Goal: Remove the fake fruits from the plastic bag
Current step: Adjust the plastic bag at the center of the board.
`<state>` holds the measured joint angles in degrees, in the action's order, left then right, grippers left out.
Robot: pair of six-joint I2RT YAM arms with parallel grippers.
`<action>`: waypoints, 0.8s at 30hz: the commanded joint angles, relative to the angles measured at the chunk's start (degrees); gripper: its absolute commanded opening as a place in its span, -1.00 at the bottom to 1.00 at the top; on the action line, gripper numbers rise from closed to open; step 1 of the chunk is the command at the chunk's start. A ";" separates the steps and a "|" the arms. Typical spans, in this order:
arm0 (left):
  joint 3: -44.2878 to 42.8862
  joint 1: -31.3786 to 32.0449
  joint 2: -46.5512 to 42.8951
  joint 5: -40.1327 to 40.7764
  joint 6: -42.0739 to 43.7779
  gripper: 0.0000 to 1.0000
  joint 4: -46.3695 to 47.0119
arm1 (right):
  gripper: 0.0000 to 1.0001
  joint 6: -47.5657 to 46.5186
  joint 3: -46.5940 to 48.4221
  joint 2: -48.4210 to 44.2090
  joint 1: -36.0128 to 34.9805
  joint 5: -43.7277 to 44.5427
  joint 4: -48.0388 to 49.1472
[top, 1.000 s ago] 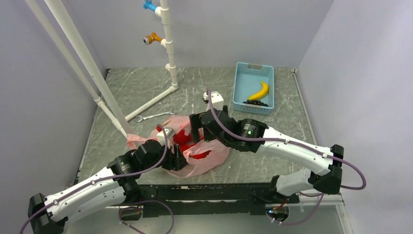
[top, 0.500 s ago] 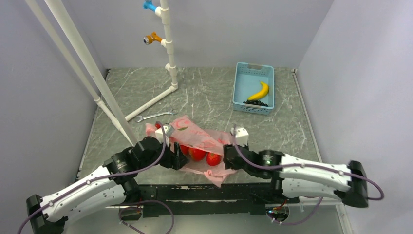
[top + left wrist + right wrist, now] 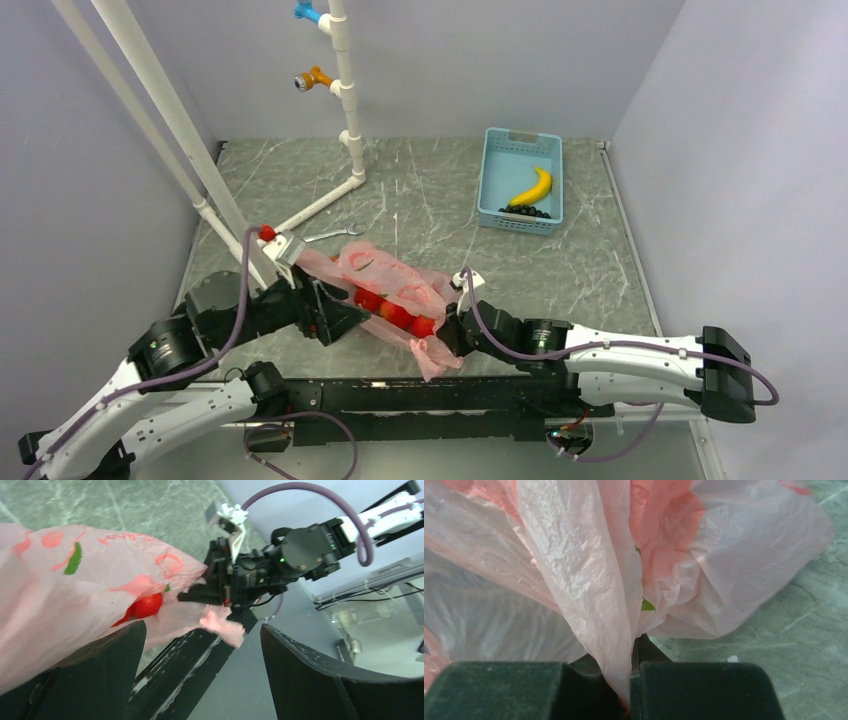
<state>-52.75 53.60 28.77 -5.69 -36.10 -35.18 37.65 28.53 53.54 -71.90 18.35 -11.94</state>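
The pink plastic bag (image 3: 392, 282) lies stretched on the table between my two grippers. Red fake fruits (image 3: 397, 313) show in its open mouth, and one red fruit (image 3: 148, 605) shows in the left wrist view. My right gripper (image 3: 448, 330) is at the bag's near right corner, shut on a gathered fold of the bag (image 3: 624, 555) that runs down between its pads (image 3: 704, 690). At the bag's left end my left gripper (image 3: 337, 316) stands wide open. The bag (image 3: 70, 590) rests against its left finger (image 3: 95, 670), and nothing is gripped.
A blue basket (image 3: 497, 170) at the back right holds a yellow banana (image 3: 533, 187) and a small black grape bunch (image 3: 526, 212). A white pipe frame (image 3: 347, 120) stands at the back left, with a wrench (image 3: 322, 237) beside its foot. A black rail (image 3: 430, 385) edges the table's front.
My right gripper came from over the bag down to its near right corner and shut on a fold. My left gripper opened and rose, and the bag stretched out.
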 commanded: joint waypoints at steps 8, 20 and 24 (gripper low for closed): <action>-0.79 -0.24 -3.25 5.18 0.91 0.96 3.05 | -0.85 -1.05 2.47 2.33 0.00 -0.52 1.67; 20.44 -0.18 -0.87 -20.50 -7.62 0.86 29.02 | -0.91 -9.90 22.37 12.19 11.65 2.64 -4.89; 22.56 -0.12 -3.35 -25.22 -9.87 0.86 34.31 | -0.92 -16.31 29.08 15.76 19.36 -2.40 -1.88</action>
<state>-30.09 53.41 27.83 -23.79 -42.87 -12.19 29.34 50.83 66.87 -57.91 18.35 -15.99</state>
